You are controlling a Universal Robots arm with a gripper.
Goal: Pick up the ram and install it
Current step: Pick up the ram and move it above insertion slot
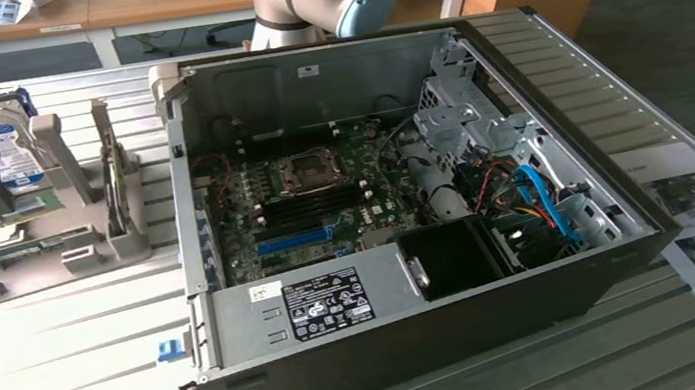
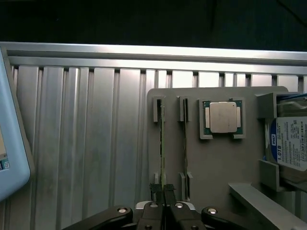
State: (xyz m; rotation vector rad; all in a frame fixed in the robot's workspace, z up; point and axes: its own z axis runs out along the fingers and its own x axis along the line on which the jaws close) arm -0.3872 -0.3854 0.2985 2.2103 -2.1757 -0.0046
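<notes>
The ram (image 2: 162, 143) is held on edge above the gray holder (image 2: 216, 163); we see the gripper (image 2: 163, 191) pinched nearly closed on its near end.

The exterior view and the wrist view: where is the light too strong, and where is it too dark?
Exterior view: glare washes out the ribbed metal table at the exterior view's left; the open black computer case is darker inside. Wrist view: light is even on the table, black beyond its edge; the silver square processor shines.
</notes>
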